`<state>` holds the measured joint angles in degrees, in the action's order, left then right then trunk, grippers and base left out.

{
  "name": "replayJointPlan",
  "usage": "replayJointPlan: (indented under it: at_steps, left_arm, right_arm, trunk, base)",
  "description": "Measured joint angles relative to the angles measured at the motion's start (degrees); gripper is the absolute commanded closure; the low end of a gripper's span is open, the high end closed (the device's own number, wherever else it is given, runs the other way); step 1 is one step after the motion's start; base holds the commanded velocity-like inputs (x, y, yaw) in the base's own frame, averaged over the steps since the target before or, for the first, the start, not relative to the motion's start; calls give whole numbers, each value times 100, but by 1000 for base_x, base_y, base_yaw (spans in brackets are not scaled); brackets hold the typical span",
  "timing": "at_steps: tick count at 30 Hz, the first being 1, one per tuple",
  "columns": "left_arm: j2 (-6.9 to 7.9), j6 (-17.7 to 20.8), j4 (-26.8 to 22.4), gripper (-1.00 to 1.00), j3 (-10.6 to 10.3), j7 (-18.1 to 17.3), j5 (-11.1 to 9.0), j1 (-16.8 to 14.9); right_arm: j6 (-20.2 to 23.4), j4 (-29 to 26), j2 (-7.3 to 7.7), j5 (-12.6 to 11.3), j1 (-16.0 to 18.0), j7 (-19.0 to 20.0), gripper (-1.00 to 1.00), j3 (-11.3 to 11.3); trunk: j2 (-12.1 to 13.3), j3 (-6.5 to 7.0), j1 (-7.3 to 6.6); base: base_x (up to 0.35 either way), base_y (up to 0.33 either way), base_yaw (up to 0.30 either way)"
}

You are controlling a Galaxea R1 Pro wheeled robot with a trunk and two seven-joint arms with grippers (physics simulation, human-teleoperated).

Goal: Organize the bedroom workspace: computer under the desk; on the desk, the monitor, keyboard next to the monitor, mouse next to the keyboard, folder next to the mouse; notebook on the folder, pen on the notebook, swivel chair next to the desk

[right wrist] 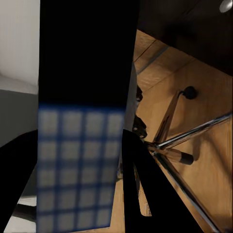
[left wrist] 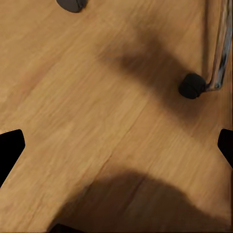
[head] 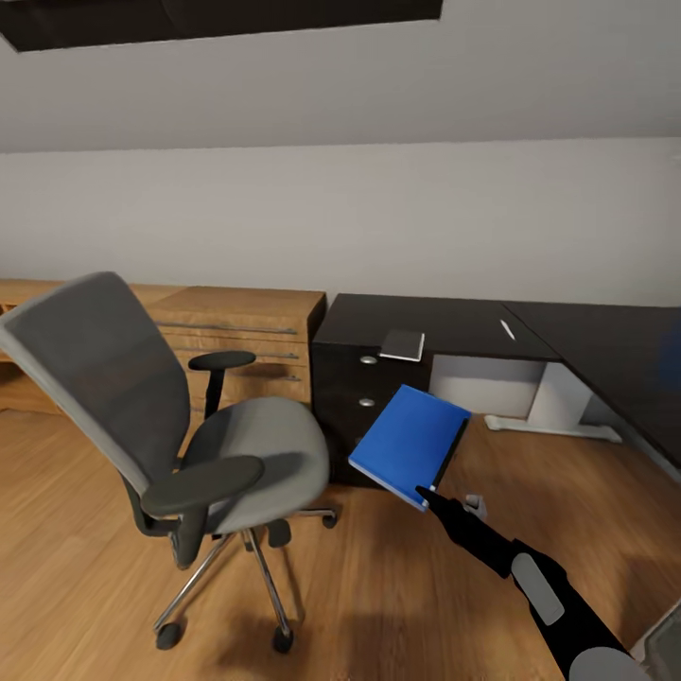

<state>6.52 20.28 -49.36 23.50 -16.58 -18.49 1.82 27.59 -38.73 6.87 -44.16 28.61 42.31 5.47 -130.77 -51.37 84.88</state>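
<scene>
Blue folder: from the head view I see the folder (head: 410,445) held in the air, tilted, its lower corner pinched by my right gripper (head: 423,493), in front of the desk's drawers and off the chair's seat.
Head view, desk: the desk (head: 454,326) has a glossy black top; a small dark grey notebook (head: 402,344) lies at its front edge above the drawers, and a thin white pen (head: 508,329) lies farther along, well apart from it.
Head view, chair: the swivel chair (head: 165,416) stands on the wood floor (head: 76,530) beside the desk's drawer end, its seat bare, with a light-wood cabinet (head: 241,326) behind it.
Left wrist view: I see the wood floor, one black castor (left wrist: 192,86) on a chrome leg, and my left gripper (left wrist: 116,145) spread wide, holding nothing.
Right wrist view: the folder (right wrist: 82,145) fills the gap between the dark fingers (right wrist: 145,184), clamped there; the chair's chrome base (right wrist: 170,145) lies beyond.
Writing: I can read no brand, label or text anywhere.
</scene>
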Motion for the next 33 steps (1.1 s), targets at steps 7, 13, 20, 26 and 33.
replayJointPlan:
  at_steps: [7,13,20,26,33]
  left_arm:
    - [-18,-7,1,-100,-5,-1,10,0]
    - [-50,-23,6,-100,-39,-14,41,2]
    - [-76,-821,348,-100,-517,18,67,1]
    - [-84,-1114,493,-100,-811,67,66,1]
    - [-440,-2137,1621,-100,-1011,1164,333,3]
  right_arm:
    - [-17,102,0,3,0,3,100,0]
    - [-58,238,30,26,2,7,100,-2]
    - [-77,300,97,31,2,3,100,-2]
    - [-78,361,168,33,2,8,100,-1]
    - [-407,394,273,139,-23,7,100,-16]
  trunk:
    - [0,20,0]
    - [0,24,-1]
    - [279,150,-155]
    - [520,258,-286]
    - [800,383,-440]
  base:
    - [-196,-179,-244]
    - [-34,-31,-52]
    - [-3,-3,-5]
    - [0,0,0]
    - [0,0,0]
